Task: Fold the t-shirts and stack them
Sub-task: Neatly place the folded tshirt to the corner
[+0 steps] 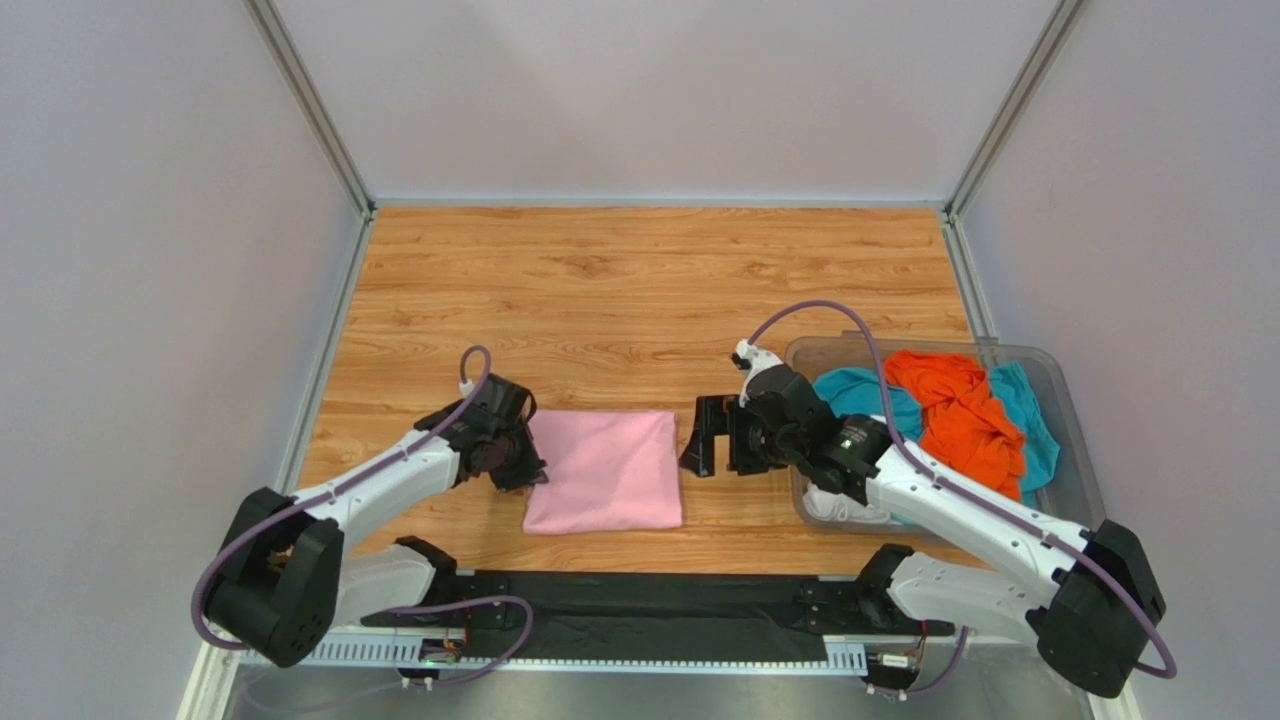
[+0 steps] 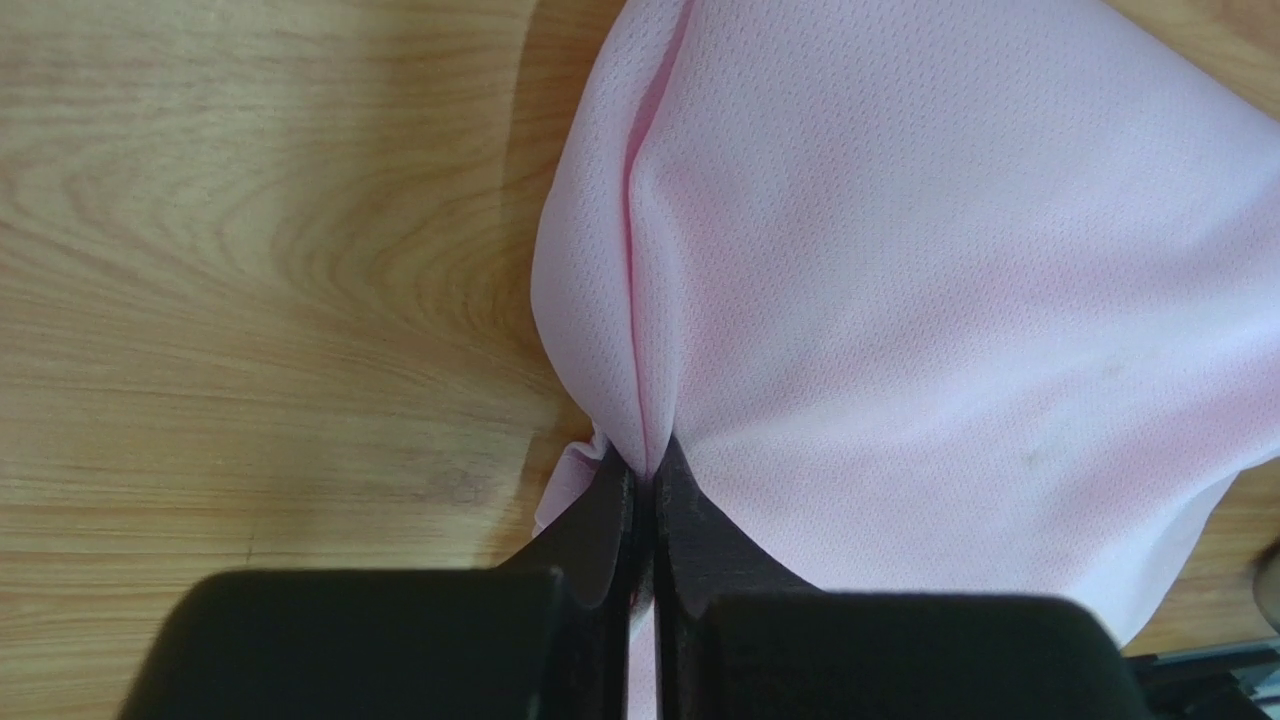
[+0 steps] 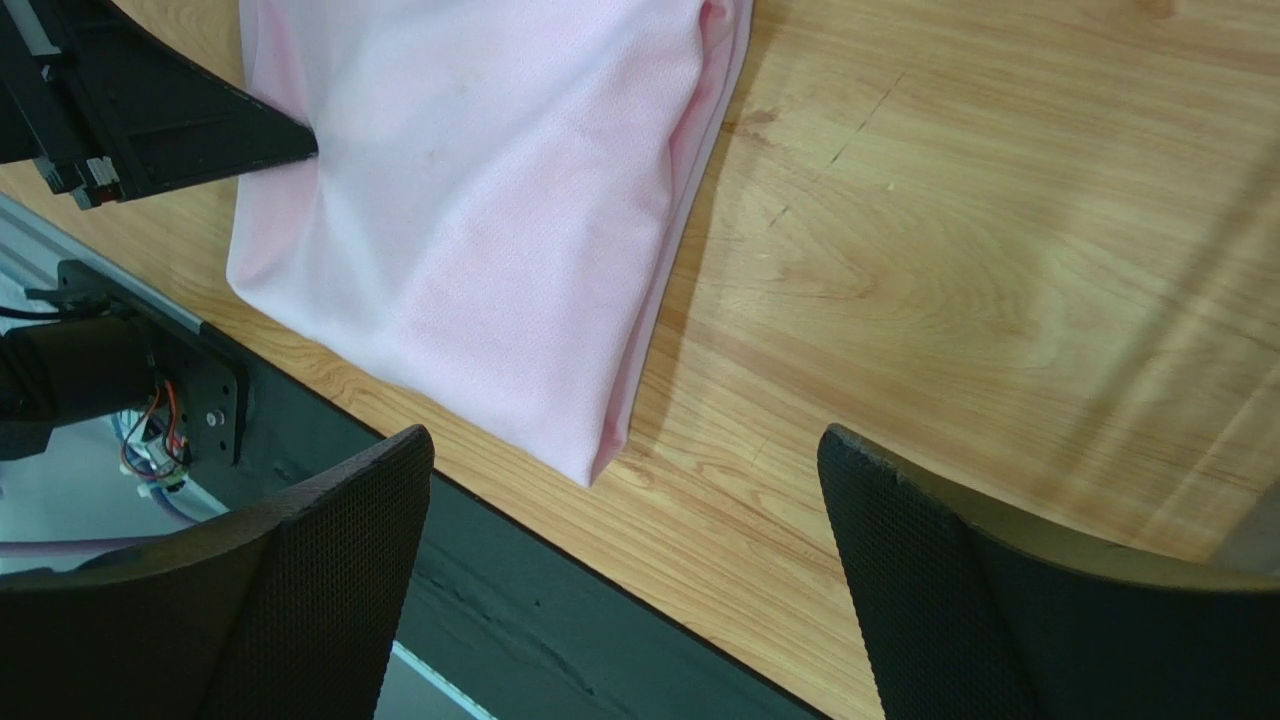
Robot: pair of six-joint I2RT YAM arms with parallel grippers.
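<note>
The light pink t-shirt lies folded into a rectangle on the wooden table near the front edge. It also shows in the left wrist view and the right wrist view. My left gripper is shut on the shirt's left edge, pinching a fold of cloth. My right gripper is open and empty, just right of the shirt, over bare table. The orange t-shirt, a teal t-shirt and a white t-shirt lie crumpled in the bin.
A clear plastic bin stands at the right side of the table. A black strip runs along the table's front edge. Grey walls enclose the table on three sides.
</note>
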